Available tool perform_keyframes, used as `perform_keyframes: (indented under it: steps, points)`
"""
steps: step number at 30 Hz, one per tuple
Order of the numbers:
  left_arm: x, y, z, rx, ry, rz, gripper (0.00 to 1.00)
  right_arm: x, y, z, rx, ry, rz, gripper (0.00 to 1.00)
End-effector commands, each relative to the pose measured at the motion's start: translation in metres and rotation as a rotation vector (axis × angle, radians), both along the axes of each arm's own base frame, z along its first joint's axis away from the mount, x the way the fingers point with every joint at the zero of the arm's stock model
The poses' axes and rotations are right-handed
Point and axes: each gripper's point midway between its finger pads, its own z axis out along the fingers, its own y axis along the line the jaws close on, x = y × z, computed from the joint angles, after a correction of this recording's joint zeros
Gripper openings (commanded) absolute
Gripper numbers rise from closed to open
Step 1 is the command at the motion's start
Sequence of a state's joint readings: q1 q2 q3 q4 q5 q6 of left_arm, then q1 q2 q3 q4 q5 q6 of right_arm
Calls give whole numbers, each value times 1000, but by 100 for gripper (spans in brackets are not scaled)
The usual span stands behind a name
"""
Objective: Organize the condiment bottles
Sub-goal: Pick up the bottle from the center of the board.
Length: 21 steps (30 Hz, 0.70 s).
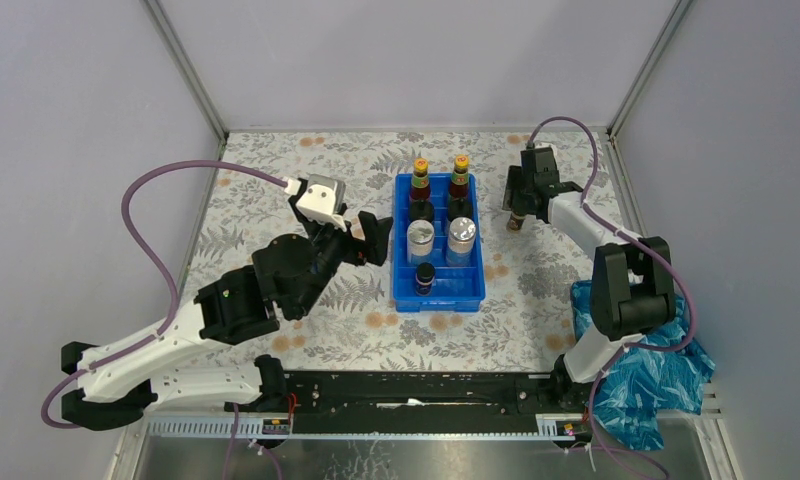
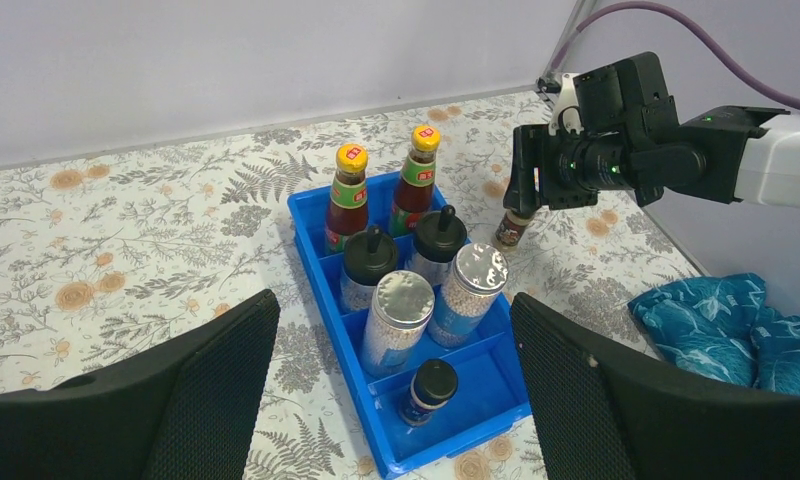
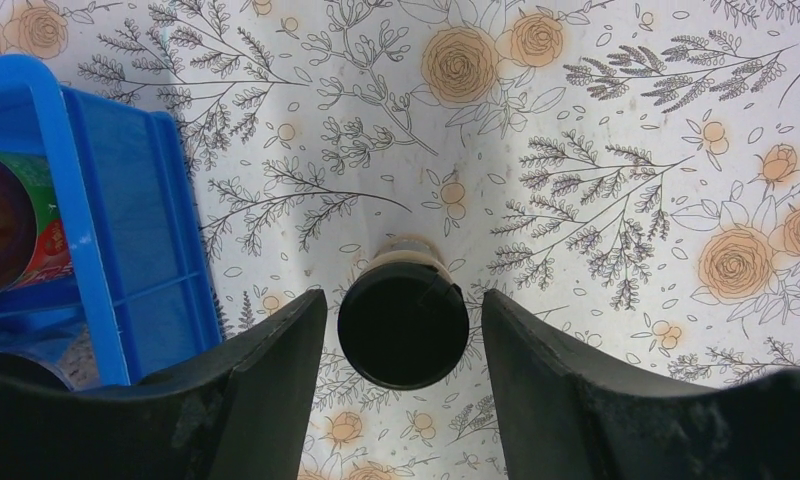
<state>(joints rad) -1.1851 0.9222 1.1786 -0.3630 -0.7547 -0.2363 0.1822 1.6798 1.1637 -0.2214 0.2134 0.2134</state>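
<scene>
Seven condiment bottles stand in the blue tray (image 1: 404,290). At the far end are two dark red bottles with yellow caps (image 1: 420,178) (image 2: 349,195). Then come two clear bottles with black domed caps (image 1: 422,210) (image 2: 370,262), then two silver-lidded jars (image 1: 420,236) (image 2: 400,318). One short black-capped jar (image 1: 425,275) (image 2: 429,388) stands in the near compartment. Another short black-capped jar (image 1: 516,221) (image 3: 403,335) stands on the table right of the tray. My right gripper (image 1: 522,205) (image 3: 403,296) is open, its fingers on either side of this jar with gaps showing. My left gripper (image 1: 372,240) (image 2: 393,303) is open and empty, left of the tray.
A crumpled blue cloth (image 1: 644,360) (image 2: 721,322) lies at the near right by the right arm's base. The floral tablecloth (image 1: 276,180) is walled in by grey panels at the back and sides. A black rail (image 1: 416,390) runs along the near edge.
</scene>
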Motion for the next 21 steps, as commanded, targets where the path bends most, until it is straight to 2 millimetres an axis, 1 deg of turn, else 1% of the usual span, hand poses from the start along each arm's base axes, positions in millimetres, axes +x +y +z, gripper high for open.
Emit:
perform_keyframes:
  steps: [1,4,7,10,12,14,17,19,21]
  points:
    - [0,-5,-5,11,-1,-6,90,19,4,14,33,-54,3,64]
    - [0,-5,-6,14,-1,-6,90,20,5,13,40,-50,8,62]
    - [1,-5,-6,13,-1,-5,90,20,5,12,42,-49,8,58]
    - [1,-5,-6,14,-2,-5,90,20,5,13,41,-50,6,50]
    - [0,-6,-7,15,0,-6,90,20,4,13,39,-48,5,42]
    - [0,-5,-6,12,-1,-6,90,20,4,12,39,-47,3,37]
    - [0,-5,-7,13,0,-6,90,18,3,12,37,-44,-1,23]
    - [0,-4,-6,9,-1,-6,90,17,2,13,37,-46,-4,10]
    - [-1,-3,-5,4,-3,-5,90,16,2,14,37,-49,-6,1]
